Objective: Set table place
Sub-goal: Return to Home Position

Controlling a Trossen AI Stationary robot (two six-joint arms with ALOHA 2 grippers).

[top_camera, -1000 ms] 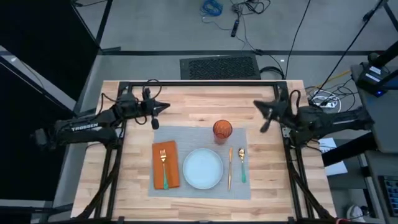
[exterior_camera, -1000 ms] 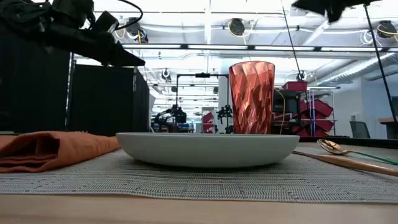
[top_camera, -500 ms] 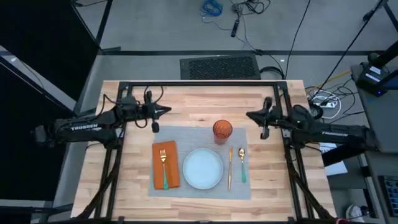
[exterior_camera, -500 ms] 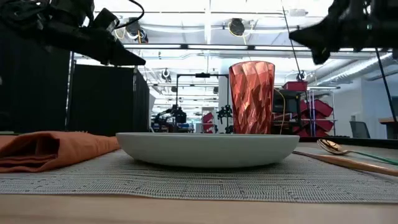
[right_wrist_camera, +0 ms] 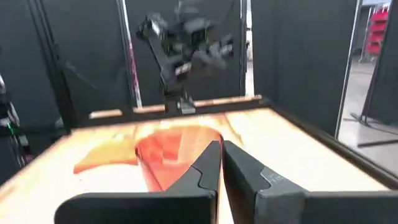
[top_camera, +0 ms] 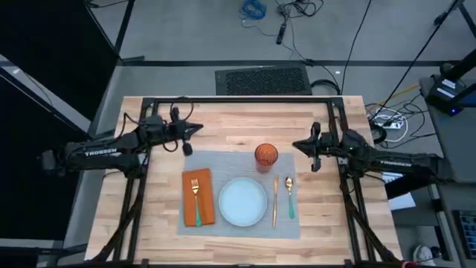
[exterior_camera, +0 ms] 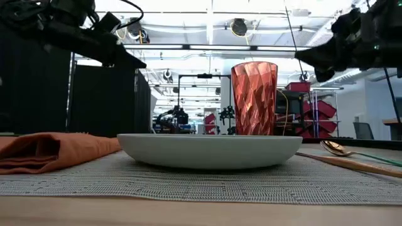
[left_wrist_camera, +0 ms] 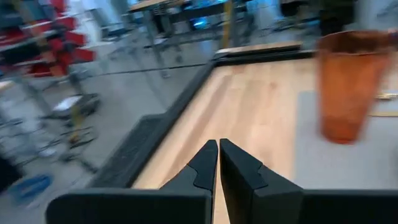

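Left gripper (top_camera: 195, 128) and right gripper (top_camera: 297, 143) are hovering closed and empty, one on each side of the tumbler (top_camera: 265, 155), which is standing at the placemat's (top_camera: 223, 165) far edge beyond the plate (top_camera: 242, 202). We are judging it light, rigid and slick-faceted: grip it gently across its middle.

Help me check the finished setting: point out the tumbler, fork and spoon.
tumbler (top_camera: 266, 155), high view, its open mouth.
fork (top_camera: 195, 199), high view, middle of its shaft.
spoon (top_camera: 290, 201), high view, its green handle.
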